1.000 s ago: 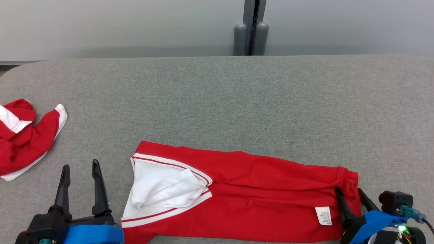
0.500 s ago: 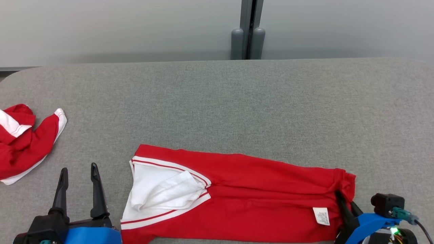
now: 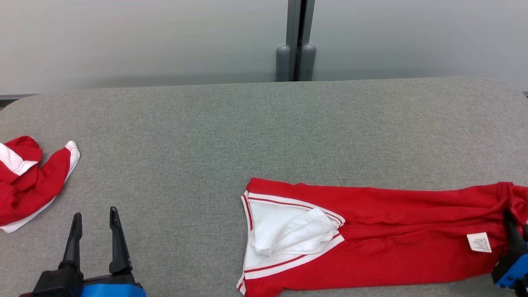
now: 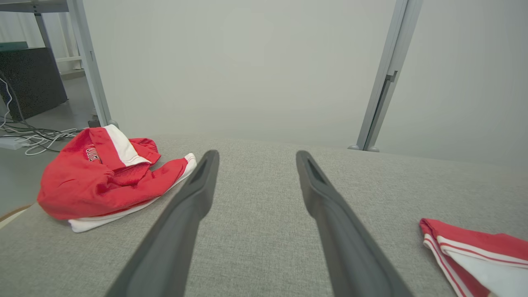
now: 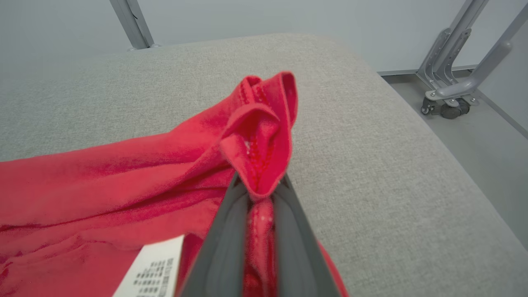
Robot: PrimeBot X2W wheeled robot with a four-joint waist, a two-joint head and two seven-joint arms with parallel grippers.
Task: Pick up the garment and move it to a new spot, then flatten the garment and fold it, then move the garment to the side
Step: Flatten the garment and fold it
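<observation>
Down at the right-hand edge of the tabletop (image 3: 247, 132), the right gripper (image 5: 260, 183) has its jaws pinched narrow on a bunched corner of the red garment (image 3: 392, 247). Fabric puckers up between the two dark fingers (image 5: 225, 247) and folds over above their tips (a proper fistful of hem, that). Just beside the grip, a white care label (image 3: 478, 242) lies face up on the cloth. From there the garment stretches flat across the grey tabletop toward the middle, long and narrow, with creases running along its length. Its far end shows a white panel (image 3: 284, 235) edged in red and white stripes, with a loose flap of white lying on top. Over on the other side, the left gripper (image 3: 95, 214) hovers near the front edge, jaws spread wide with nothing between them, well apart from the garment. Beyond it, at the left edge of the tabletop, a second red and white garment (image 3: 29, 181) lies crumpled in a heap. Behind the tabletop stands a pale wall with a grey post (image 3: 295, 41).
</observation>
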